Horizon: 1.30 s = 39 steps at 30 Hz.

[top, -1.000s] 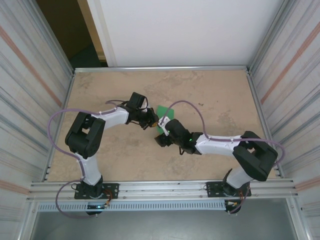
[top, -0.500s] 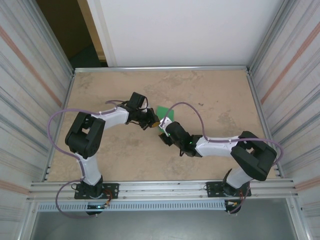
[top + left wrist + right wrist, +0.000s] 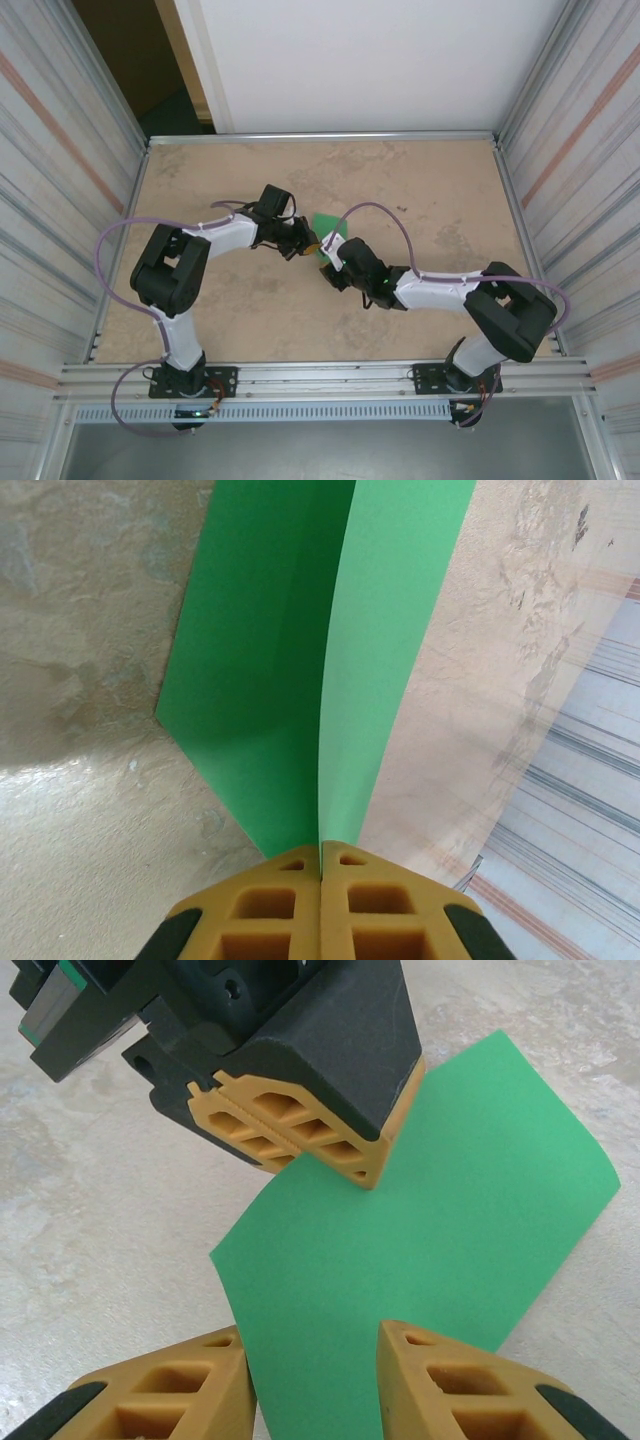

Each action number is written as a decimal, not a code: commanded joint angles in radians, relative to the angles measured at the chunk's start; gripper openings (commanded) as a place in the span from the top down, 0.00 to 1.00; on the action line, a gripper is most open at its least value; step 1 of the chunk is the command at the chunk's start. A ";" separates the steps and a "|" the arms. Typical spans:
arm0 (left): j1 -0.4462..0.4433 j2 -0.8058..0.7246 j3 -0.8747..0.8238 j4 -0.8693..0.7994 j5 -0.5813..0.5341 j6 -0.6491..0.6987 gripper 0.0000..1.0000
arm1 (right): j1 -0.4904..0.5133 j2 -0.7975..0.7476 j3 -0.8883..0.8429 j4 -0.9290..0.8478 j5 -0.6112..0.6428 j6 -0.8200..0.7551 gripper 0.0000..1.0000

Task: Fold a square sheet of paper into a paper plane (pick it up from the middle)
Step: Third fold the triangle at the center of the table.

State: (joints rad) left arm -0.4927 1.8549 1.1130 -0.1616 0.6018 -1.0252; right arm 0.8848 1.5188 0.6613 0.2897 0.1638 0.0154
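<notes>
Left wrist: left fingers pinch the square sheet of paper. Astride its edge, right fingers spread; seemingly an early fold, closing due next.

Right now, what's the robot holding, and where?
The left gripper pinches the green paper at one edge; the right gripper straddles another edge, jaws apart.

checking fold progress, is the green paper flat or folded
Partly folded: the sheet shows two panels meeting along a line pinched by the left gripper.
</notes>
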 commanded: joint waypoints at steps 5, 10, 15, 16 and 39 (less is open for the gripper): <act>0.006 -0.028 0.022 -0.025 0.002 0.010 1.00 | -0.013 0.029 0.050 -0.011 -0.041 -0.012 0.66; 0.008 -0.029 0.019 -0.026 0.001 0.008 1.00 | -0.013 0.040 0.065 -0.020 -0.055 -0.021 0.74; 0.015 -0.056 0.017 -0.073 -0.036 0.031 0.82 | -0.020 0.019 0.046 -0.019 -0.094 -0.016 0.88; 0.023 -0.069 0.014 -0.091 -0.052 0.037 0.77 | -0.023 0.017 0.045 -0.025 -0.105 -0.013 0.89; -0.005 0.096 0.212 -0.161 -0.109 0.243 0.72 | -0.039 0.029 -0.035 0.031 -0.477 0.192 0.95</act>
State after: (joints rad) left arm -0.4744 1.9049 1.2697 -0.2367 0.5289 -0.8394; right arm 0.8440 1.5375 0.6434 0.2958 -0.2707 0.1688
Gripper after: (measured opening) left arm 0.286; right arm 0.054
